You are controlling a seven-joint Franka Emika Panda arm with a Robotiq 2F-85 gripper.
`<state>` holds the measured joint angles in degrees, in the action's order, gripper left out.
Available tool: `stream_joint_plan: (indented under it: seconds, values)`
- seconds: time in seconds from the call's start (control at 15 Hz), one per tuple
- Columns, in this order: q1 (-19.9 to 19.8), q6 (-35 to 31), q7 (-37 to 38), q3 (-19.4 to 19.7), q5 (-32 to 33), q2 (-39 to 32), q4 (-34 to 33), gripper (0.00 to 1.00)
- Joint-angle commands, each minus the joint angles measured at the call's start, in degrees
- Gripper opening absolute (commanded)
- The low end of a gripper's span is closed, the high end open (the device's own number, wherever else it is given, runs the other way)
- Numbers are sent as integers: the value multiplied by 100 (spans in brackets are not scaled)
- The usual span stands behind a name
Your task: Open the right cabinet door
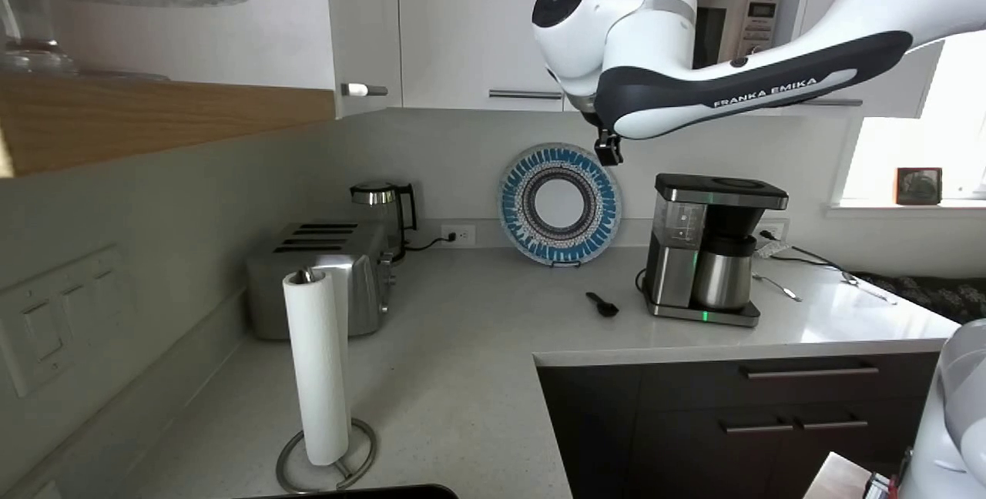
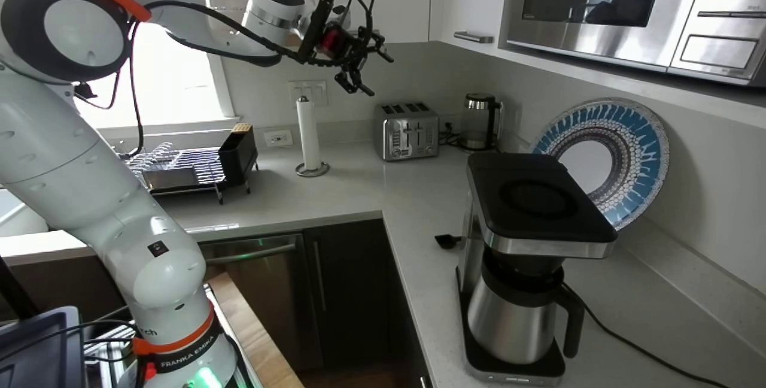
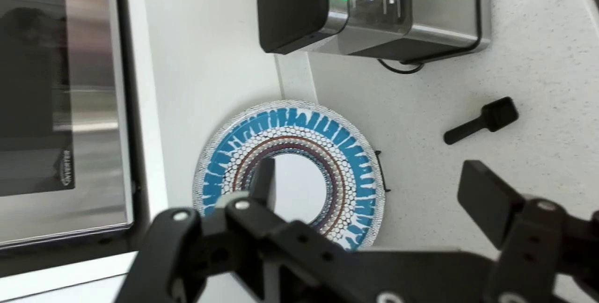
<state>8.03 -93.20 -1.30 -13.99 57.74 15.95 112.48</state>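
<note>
The right cabinet door (image 1: 897,87) is flat and white, to the right of the microwave in an exterior view. It looks shut. The arm hides part of it, and a metal bar handle (image 1: 836,102) shows at its lower left. I do not see this door in the wrist view. My gripper (image 1: 608,151) hangs below the microwave level, left of that door and apart from it. It also shows in an exterior view (image 2: 377,75) with its fingers spread. In the wrist view the gripper (image 3: 376,191) is open, with nothing between its pads.
The microwave (image 2: 595,35) sits in an open niche. A white upper door (image 1: 477,21) with a bar handle is left of it. Below are a coffee maker (image 2: 538,196), a patterned plate (image 1: 524,206), a black scoop (image 3: 482,120), a toaster (image 1: 362,283) and a paper roll (image 1: 316,376).
</note>
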Motion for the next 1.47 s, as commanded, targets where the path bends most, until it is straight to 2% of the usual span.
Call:
stream_joint_plan:
  seconds: [0.0,0.33,0.53,0.67,0.73,1.07,1.4]
  values:
    - [-64,-579,219,170,1262,-243,-58,100]
    - [-255,-1909,707,639,2881,-544,23,100]
    - [-405,-2626,1350,884,3868,-799,-102,100]
    - [-470,-2684,1679,973,4317,-1032,-292,100]
    - [-389,-2563,1393,937,3929,-804,-89,100]
    - [-388,-2572,1443,945,3981,-856,-139,100]
    - [-513,-2725,1613,1079,4339,-1498,-907,100]
